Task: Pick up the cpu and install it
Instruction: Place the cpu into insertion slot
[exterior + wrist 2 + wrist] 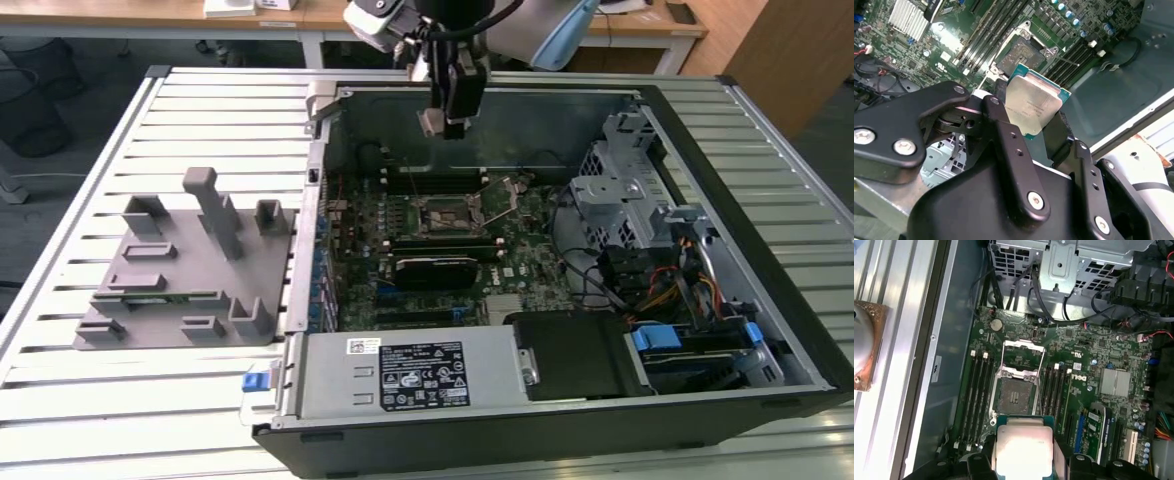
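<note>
The cpu (pixel 1033 104), a flat square chip with a silvery top and a green rim, is clamped between my black fingers (pixel 1004 125). In the first wrist view the cpu (pixel 1023 446) hangs above the motherboard, close to the open socket (pixel 1015 396) whose metal frame is lifted. In the exterior view my gripper (pixel 447 120) hovers high over the far part of the open computer case, above the socket (pixel 447 213), with the cpu (pixel 430 122) showing pale at its tip.
The black computer case (pixel 747 330) lies open on a slatted metal table (pixel 80 390). A grey plastic fixture (pixel 187 265) stands at the exterior view's left. A drive cage (pixel 621 190), cables and a power supply (pixel 400 372) crowd the case.
</note>
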Tool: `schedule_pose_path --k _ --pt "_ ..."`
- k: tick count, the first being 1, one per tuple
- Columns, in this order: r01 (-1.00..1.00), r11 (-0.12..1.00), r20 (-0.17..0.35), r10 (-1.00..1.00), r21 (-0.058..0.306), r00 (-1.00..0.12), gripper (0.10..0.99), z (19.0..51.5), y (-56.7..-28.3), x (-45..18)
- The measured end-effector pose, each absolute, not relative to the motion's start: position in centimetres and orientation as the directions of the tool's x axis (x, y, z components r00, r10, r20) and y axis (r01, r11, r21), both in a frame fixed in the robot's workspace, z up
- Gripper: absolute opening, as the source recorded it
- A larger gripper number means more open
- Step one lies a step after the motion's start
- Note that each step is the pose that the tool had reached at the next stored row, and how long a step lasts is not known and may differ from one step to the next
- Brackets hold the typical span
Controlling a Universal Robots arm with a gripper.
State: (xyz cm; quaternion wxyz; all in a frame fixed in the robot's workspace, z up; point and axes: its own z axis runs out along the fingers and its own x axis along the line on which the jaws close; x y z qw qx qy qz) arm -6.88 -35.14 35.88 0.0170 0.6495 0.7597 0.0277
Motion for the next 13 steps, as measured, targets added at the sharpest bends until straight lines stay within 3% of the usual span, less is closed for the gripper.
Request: schedule_pose_path --k 13 --pt "0.994 0.086 0.010 0.996 0.064 -0.087 0.541 34.6 -34.7 -6.9"
